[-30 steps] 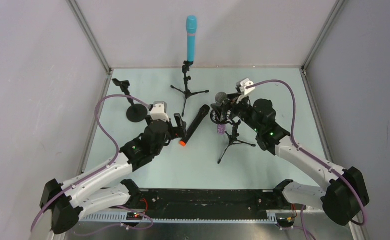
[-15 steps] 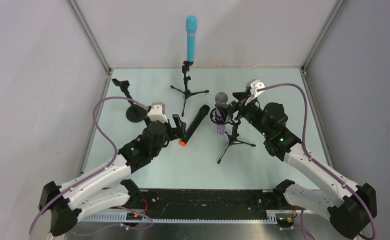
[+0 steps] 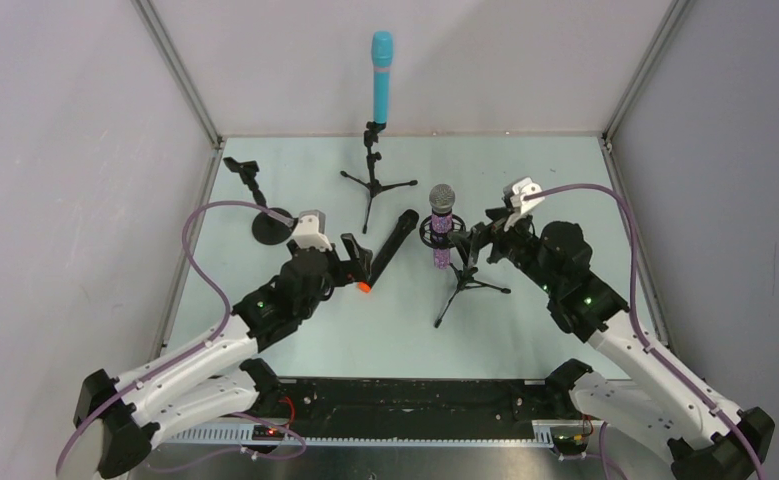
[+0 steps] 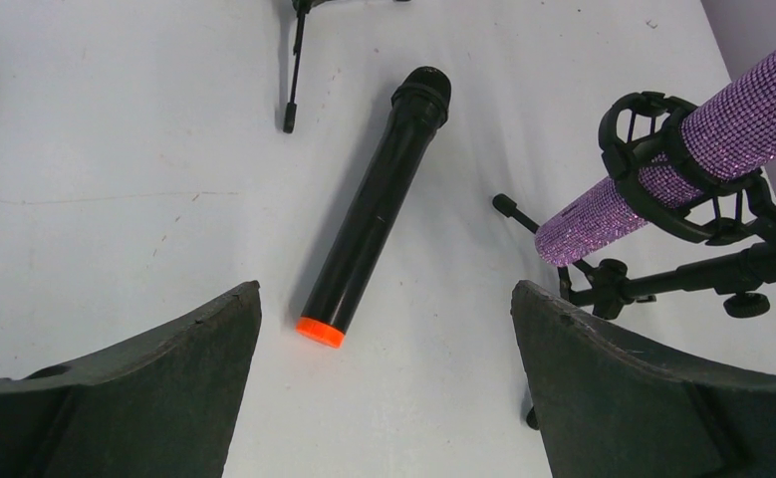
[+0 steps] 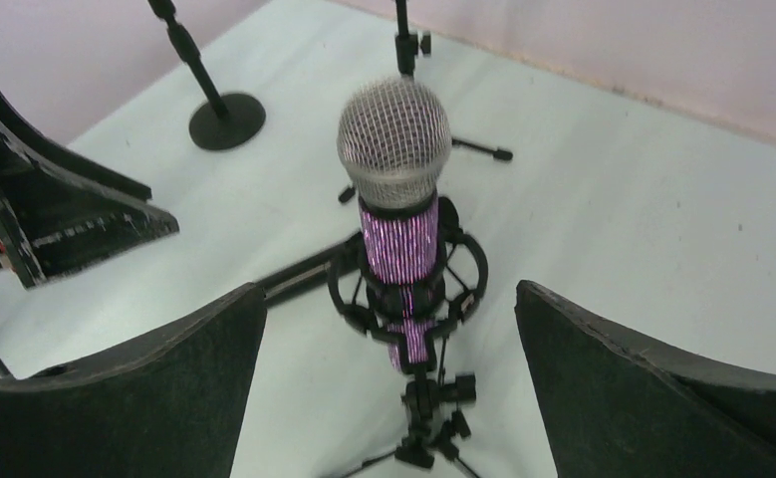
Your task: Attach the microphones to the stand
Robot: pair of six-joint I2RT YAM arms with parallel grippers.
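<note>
The left claw [image 4: 386, 289] was seen spread wide, with nothing gripped between its dark fingers. Just ahead of it, the black stick microphone with the orange end [image 4: 369, 214] was found lying flat on the pale green table [image 3: 525, 170]. The orange end was turned toward the claw and lay just in front of the gap between the fingers, nearer the left-hand finger in the wrist view. The black head was pointed away from the claw. No contact between claw and microphone could be made out.

The right claw [image 5: 391, 289] was likewise held fully apart and empty. Directly before it, framed between its two fingers but clear of both, the purple glitter microphone with the silver mesh head [image 5: 398, 249] was seated upright. It was held in the black ring mount [image 5: 463, 284] of a small black tripod stand [image 3: 465, 280], with the mesh head uppermost.

Well beyond both claws, at the far edge of the table, the all-turquoise stick microphone [image 3: 381, 80] was clipped upright on a second black tripod stand [image 3: 370, 180]. Off to the far left of the left claw, a black round-based stand [image 3: 265, 218] with a clip at its top was set on the table.
</note>
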